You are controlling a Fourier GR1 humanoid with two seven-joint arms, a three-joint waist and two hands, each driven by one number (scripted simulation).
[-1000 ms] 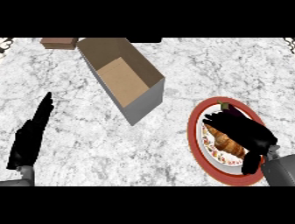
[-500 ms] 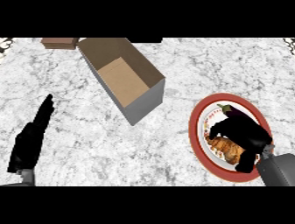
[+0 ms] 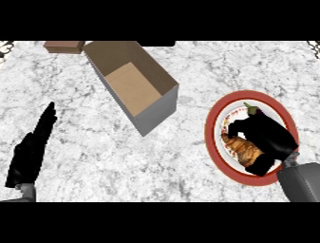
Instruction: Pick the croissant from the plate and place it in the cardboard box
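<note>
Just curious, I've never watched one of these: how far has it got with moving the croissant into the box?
Early. The right hand is curled over the croissant, which lies on the red-rimmed plate. Whether it has lifted off I cannot tell. Left to do: carry it to the open cardboard box and release it. The left hand rests open at the left.

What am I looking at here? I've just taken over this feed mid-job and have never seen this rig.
This is the view from the robot's head, looking steeply down at a marble counter. The right robot hand is over the red-rimmed plate, fingers curled on the croissant. A small dark item lies at the plate's far side. The left robot hand rests open near the left edge. The open cardboard box waits at upper centre, with a small brown block behind it.
</note>
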